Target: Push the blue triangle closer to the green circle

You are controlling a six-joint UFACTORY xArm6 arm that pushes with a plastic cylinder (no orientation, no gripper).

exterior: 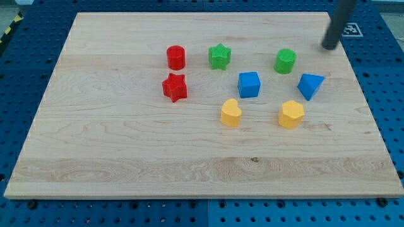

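- My tip (329, 46), the dark rod's end, has no fingers to open or close; it sits at the view's upper right, apart from all blocks.
- Blue triangular plastic block (310, 85) lies just lower right of the green round plastic block (285, 61), not touching.
- Judgement: the tip needs to get behind the triangle's lower-right side to push it.

The bench (126, 145) is pale wood with a fine grain, lying on a blue pegboard (25, 57) dotted with holes. On it sit a red cylinder (176, 57), red star (175, 87), green star (219, 56), green circle (285, 61), blue cube (249, 84), blue triangle (310, 86), yellow heart (231, 113) and what looks like a yellow hexagon (291, 114). My tip (329, 47) is dark grey.
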